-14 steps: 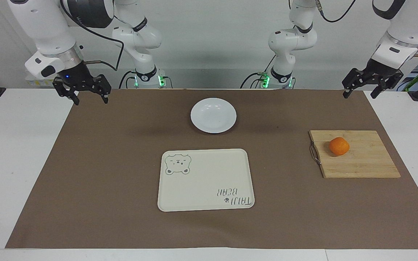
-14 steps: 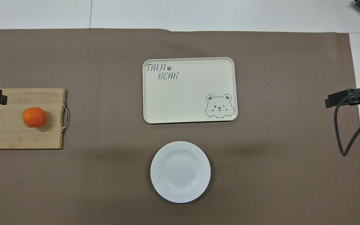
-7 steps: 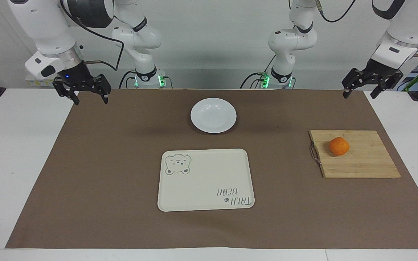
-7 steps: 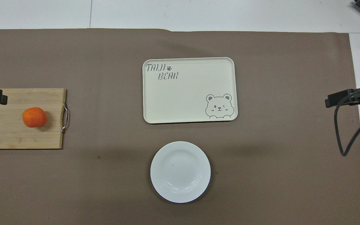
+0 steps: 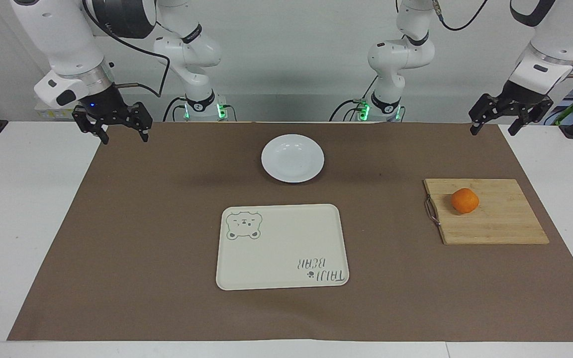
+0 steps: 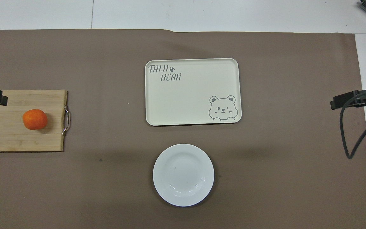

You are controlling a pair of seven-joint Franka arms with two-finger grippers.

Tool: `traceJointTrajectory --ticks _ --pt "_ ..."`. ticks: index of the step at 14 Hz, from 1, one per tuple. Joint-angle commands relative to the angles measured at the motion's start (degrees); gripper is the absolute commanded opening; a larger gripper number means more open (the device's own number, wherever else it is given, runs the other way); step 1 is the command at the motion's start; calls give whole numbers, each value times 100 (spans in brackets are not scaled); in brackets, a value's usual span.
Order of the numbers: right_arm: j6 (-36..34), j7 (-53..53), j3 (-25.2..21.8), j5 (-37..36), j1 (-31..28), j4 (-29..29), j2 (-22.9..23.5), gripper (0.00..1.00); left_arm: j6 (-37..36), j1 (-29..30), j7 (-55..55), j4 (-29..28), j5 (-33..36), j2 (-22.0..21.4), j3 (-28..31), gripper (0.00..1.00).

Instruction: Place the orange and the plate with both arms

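Observation:
The orange (image 5: 464,200) lies on a wooden cutting board (image 5: 500,223) toward the left arm's end of the table; it also shows in the overhead view (image 6: 35,119). The white plate (image 5: 292,158) sits on the brown mat at the middle of the table, nearer to the robots than the tray, and shows in the overhead view (image 6: 183,175) too. My left gripper (image 5: 492,132) hangs open and empty over the cutting board's outer end. My right gripper (image 5: 124,139) hangs open and empty over the middle of the mat's side edge at the right arm's end. Both arms wait.
A cream tray (image 5: 246,258) with a bear drawing lies beside the plate, farther from the robots. The cutting board has a metal handle (image 5: 431,211) on its tray-facing edge. A brown mat (image 5: 167,223) covers most of the white table.

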Motion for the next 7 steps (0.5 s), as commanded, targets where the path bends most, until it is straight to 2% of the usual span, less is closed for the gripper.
traceJointTrajectory --ticks 1,7 --pt "-67 118 14 -45 7 57 23 100 326 38 158 -75 33 54 -17 100" --pt "-67 118 14 -45 7 57 23 100 1309 362 1115 -610 24 335 -17 100"
